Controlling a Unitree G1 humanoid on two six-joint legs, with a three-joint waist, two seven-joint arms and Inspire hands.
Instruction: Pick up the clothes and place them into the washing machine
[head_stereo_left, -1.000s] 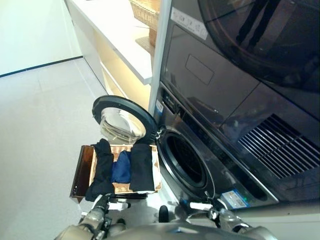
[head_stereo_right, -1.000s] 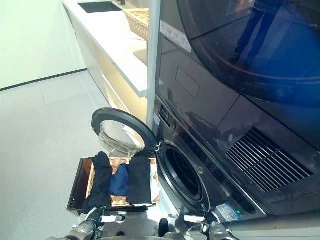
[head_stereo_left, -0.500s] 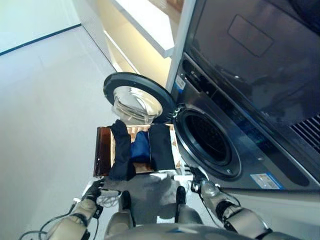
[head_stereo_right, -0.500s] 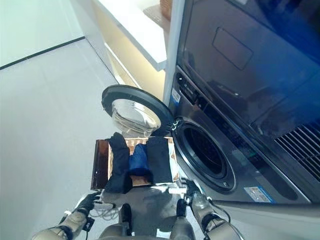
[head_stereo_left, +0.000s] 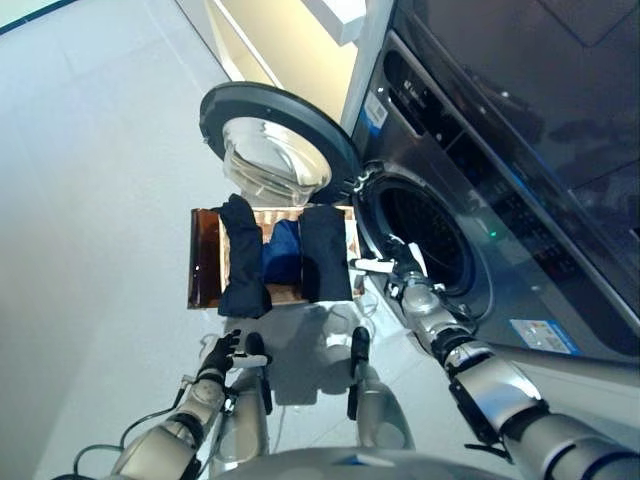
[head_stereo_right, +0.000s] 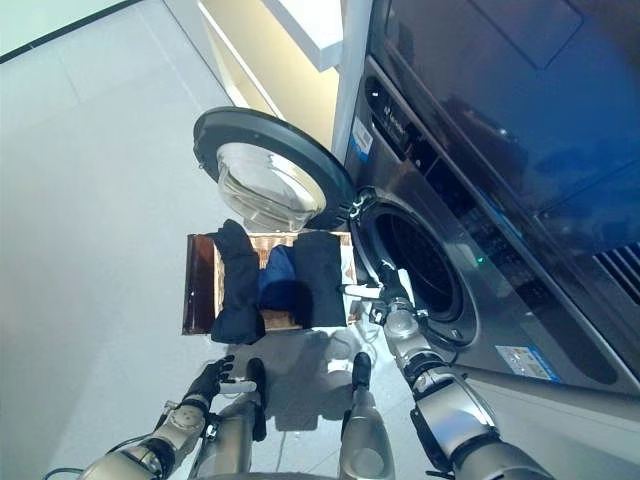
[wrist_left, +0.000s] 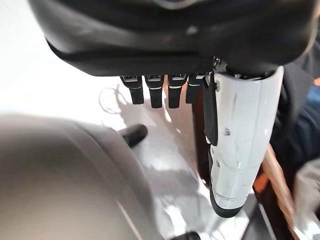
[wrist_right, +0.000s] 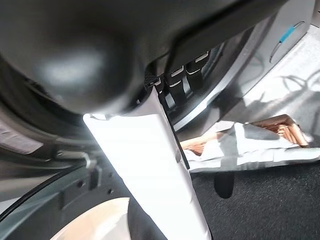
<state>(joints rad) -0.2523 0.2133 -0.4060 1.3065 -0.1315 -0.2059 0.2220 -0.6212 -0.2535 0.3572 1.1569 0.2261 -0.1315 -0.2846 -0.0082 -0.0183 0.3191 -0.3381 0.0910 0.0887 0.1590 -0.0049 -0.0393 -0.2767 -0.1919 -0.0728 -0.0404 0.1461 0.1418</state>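
A: What is to be noted first, taken from the biggest thing down?

B: The washing machine is seen with its round door swung wide and the drum opening clear. Just beside that opening, on a brown wooden stand, a wicker basket is set, and the clothes are found in it: two dark garments draped over its rim, with a blue garment bunched between them.

A: How might those clothes be expected to handle?

B: They are judged to be light, soft and limp, so sagging and trailing are to be expected once lifted. A hold is best taken at the middle of a draped dark piece, where the cloth is folded thickest, so that both ends are carried up together.

A: And the hands?

B: The right hand is held by the lower lip of the drum opening, near the basket's corner. Its fingers are extended and relaxed, and nothing is grasped; whether the machine's rim is brushed cannot be settled from these views. The left hand is held low and short of the basket, fingers straight, nothing held or touched.
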